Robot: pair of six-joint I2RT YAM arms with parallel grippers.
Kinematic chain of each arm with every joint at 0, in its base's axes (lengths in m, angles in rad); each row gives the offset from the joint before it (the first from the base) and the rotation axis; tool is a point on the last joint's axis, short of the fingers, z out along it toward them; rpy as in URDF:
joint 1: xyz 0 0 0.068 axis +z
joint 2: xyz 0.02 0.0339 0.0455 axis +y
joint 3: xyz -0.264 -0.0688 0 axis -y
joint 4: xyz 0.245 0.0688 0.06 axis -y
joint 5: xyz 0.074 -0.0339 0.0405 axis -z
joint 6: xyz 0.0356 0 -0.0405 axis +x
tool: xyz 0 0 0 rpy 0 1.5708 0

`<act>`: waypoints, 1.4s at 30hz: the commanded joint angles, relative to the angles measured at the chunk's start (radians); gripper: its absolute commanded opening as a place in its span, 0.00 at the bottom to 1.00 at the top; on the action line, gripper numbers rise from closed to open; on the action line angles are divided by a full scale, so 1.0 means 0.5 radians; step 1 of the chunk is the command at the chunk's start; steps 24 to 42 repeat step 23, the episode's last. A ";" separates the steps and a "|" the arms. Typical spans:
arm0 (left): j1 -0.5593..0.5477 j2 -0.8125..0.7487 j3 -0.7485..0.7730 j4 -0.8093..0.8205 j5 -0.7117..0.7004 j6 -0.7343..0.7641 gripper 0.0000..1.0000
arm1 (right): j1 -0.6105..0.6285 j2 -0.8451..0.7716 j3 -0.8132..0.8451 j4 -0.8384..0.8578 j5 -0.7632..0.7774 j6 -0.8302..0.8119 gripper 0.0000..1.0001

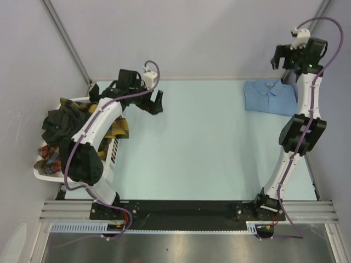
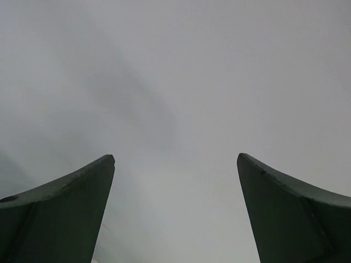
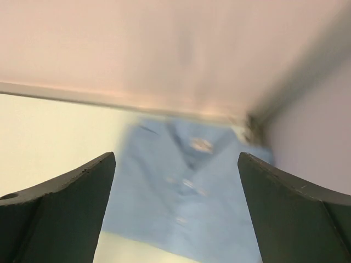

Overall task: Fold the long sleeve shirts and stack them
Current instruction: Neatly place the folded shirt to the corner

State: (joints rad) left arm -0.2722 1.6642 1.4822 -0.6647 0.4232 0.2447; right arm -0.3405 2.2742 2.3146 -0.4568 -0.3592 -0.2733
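Note:
A folded light blue shirt (image 1: pixel 270 96) lies at the table's far right; it also shows blurred in the right wrist view (image 3: pixel 192 192). My right gripper (image 1: pixel 281 59) is open and empty, raised above the shirt near the back wall. A dark green-black shirt (image 1: pixel 61 124), a yellow-black plaid shirt (image 1: pixel 117 129) and a red plaid shirt (image 1: pixel 48 154) lie heaped in the white basket (image 1: pixel 109 159) at the left. My left gripper (image 1: pixel 154 103) is open and empty, raised to the right of the basket; its wrist view shows only grey wall between the fingers (image 2: pixel 60 213).
A grey wall stands behind the table and on both sides. The pale green table top (image 1: pixel 203 148) stretches between the basket and the blue shirt. A metal rail (image 1: pixel 186 211) carries the arm bases at the near edge.

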 commanded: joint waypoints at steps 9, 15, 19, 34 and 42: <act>0.041 -0.018 0.749 -0.297 -0.107 -0.134 0.99 | 1.045 -0.621 -0.574 -0.679 -0.294 0.099 1.00; 0.038 -0.475 -0.110 -0.150 -0.184 -0.106 0.99 | 1.371 -1.090 -1.496 -0.547 -0.110 0.065 1.00; 0.014 -0.815 -0.640 -0.073 -0.294 -0.069 0.99 | 1.411 -1.379 -2.011 -0.568 -0.086 0.059 1.00; -0.038 -1.079 -0.909 -0.085 -0.404 -0.023 0.99 | 1.371 -1.529 -2.162 -0.623 -0.033 -0.021 1.00; -0.038 -1.079 -0.909 -0.085 -0.404 -0.023 0.99 | 1.371 -1.529 -2.162 -0.623 -0.033 -0.021 1.00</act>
